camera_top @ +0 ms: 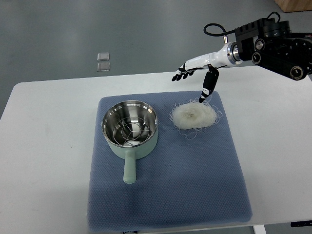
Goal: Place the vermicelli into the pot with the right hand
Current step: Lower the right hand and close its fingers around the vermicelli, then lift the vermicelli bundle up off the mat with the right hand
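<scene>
Reaching in from the right edge, the white right hand (197, 73) is seen open, fingers extended and holding nothing, thumb tip at the white vermicelli nest (193, 117). This nest lies on the blue mat (170, 195), beside the mint-green steel-lined pot (129, 129).
</scene>
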{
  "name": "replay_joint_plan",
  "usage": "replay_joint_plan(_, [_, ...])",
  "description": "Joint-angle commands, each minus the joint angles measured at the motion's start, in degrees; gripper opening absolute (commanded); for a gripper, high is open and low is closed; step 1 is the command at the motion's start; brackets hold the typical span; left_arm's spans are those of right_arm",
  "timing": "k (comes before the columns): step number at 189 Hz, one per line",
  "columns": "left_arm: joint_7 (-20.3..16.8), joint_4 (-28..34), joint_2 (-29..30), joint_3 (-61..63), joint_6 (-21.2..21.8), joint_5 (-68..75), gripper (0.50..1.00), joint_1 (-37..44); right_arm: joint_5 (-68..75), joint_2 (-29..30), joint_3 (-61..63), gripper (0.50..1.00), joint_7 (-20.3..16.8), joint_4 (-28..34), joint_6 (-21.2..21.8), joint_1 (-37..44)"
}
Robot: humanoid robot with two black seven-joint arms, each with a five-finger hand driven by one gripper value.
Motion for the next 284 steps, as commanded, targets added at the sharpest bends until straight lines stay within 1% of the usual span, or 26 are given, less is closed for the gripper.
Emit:
replay_joint_plan(1, [0.0, -0.1, 0.0, 0.0, 0.0, 0.1, 1.0, 0.0, 0.2, 1.8, -2.1, 0.928, -3.0, 0.6, 1.7, 1.5])
replay_joint_plan(44, [0.0, -0.2, 0.0, 0.1, 0.0, 0.1, 1.0, 0.0, 0.3, 5.1, -1.7, 0.928, -5.4, -0.1, 0.7, -2.6])
replay_joint_plan(71, [0.0, -0.1, 0.0, 0.1, 0.0, 0.0, 1.0, 0.0, 0.2, 6.9, -2.2, 0.928, -6.9, -2.2, -3.3, -5.5])
replay_joint_plan(94, [0.1, -0.1, 0.0, 0.1, 0.0, 0.1, 1.0, 0.0, 0.2, 7.8, -2.2, 0.928, -8.2, -4.2, -5.1, -7.6])
replay_joint_plan(168, [0.1, -0.1, 0.0, 0.1, 0.0, 0.0, 1.0, 0.0, -0.6, 8.4, -2.3, 0.917, -8.5, -5.8, -6.3, -11.5])
replay_joint_plan(177, [0.1, -0.1, 0.0, 0.1, 0.0, 0.0, 1.0, 0.0, -0.7, 8.4, -2.4, 0.891, -8.5, -5.8, -7.2, -11.8])
replay_joint_plan(181, [0.1, -0.1, 0.0, 0.1, 0.0, 0.0, 1.0, 0.0, -0.7, 8.4, -2.4, 0.844, -8.5, -5.8, -7.7, -12.2])
replay_joint_plan(183, [0.1, -0.1, 0.0, 0.1, 0.0, 0.0, 1.0, 0.0, -0.7, 8.4, -2.4, 0.844, -8.5, -5.8, -7.7, -12.2])
replay_joint_plan(188, [0.1, -0.1, 0.0, 0.1, 0.0, 0.0, 1.0, 0.0, -0.7, 8.4, -2.4, 0.795, -8.4, -5.8, -7.9, -12.4])
replay_joint_plan(191, [0.1, -0.1, 0.0, 0.1, 0.0, 0.0, 1.0, 0.0, -0.7, 8.4, -2.4, 0.78, -8.4, -5.8, -7.9, -12.5])
replay_joint_plan(192, [0.1, -0.1, 0.0, 0.1, 0.0, 0.0, 1.0, 0.0, -0.7, 8.4, -2.4, 0.76, -8.4, -5.8, -7.9, -12.5])
replay_joint_plan(193, [0.1, -0.1, 0.0, 0.1, 0.0, 0.0, 1.0, 0.0, -0.7, 8.4, -2.4, 0.76, -8.4, -5.8, -7.9, -12.5])
replay_joint_plan(194, [0.1, -0.1, 0.0, 0.1, 0.0, 0.0, 1.0, 0.0, -0.8, 8.4, -2.4, 0.738, -8.4, -5.8, -7.9, -12.6])
replay_joint_plan(195, [0.1, -0.1, 0.0, 0.1, 0.0, 0.0, 1.0, 0.0, -0.8, 8.4, -2.4, 0.738, -8.4, -5.8, -7.9, -12.6])
replay_joint_plan(196, [0.1, -0.1, 0.0, 0.0, 0.0, 0.0, 1.0, 0.0, -0.8, 8.4, -2.4, 0.713, -8.4, -5.8, -8.0, -12.6])
replay_joint_plan(197, [0.1, -0.1, 0.0, 0.0, 0.0, 0.0, 1.0, 0.0, -0.8, 8.4, -2.4, 0.713, -8.4, -5.8, -8.0, -12.6])
replay_joint_plan(198, [0.1, -0.1, 0.0, 0.0, 0.0, 0.0, 1.0, 0.0, -0.8, 8.4, -2.4, 0.691, -8.4, -5.8, -8.0, -12.6])
replay_joint_plan(199, [0.1, -0.1, 0.0, 0.0, 0.0, 0.0, 1.0, 0.0, -0.8, 8.4, -2.4, 0.691, -8.4, -5.8, -8.0, -12.6])
replay_joint_plan(200, [0.1, -0.1, 0.0, 0.1, 0.0, 0.0, 1.0, 0.0, -0.8, 8.4, -2.4, 0.666, -8.4, -5.8, -8.0, -12.6])
replay_joint_plan(201, [0.1, -0.1, 0.0, 0.1, 0.0, 0.0, 1.0, 0.0, -0.8, 8.4, -2.4, 0.666, -8.4, -5.8, -8.0, -12.6])
replay_joint_plan(202, [0.1, -0.1, 0.0, 0.0, 0.0, 0.0, 1.0, 0.0, -0.8, 8.4, -2.4, 0.642, -8.4, -5.8, -8.1, -12.6])
replay_joint_plan(203, [0.1, -0.1, 0.0, 0.0, 0.0, 0.0, 1.0, 0.0, -0.8, 8.4, -2.4, 0.641, -8.4, -5.8, -8.1, -12.6])
replay_joint_plan(204, [0.1, 0.0, 0.0, 0.1, 0.0, 0.0, 1.0, 0.0, -0.8, 8.4, -2.4, 0.619, -8.4, -5.8, -8.1, -12.6])
replay_joint_plan(215, [0.1, 0.0, 0.0, 0.1, 0.0, 0.0, 1.0, 0.0, -0.9, 8.4, -2.4, 0.537, -8.4, -5.8, -8.4, -12.6])
replay_joint_plan(218, [0.1, 0.0, 0.0, 0.1, 0.0, 0.0, 1.0, 0.0, -1.0, 8.4, -2.4, 0.5, -8.4, -5.8, -8.4, -12.6])
replay_joint_plan(284, [0.1, 0.1, 0.0, 0.0, 0.0, -0.1, 1.0, 0.0, -0.5, 6.1, -1.9, 0.5, -8.2, -4.5, -7.7, -11.1])
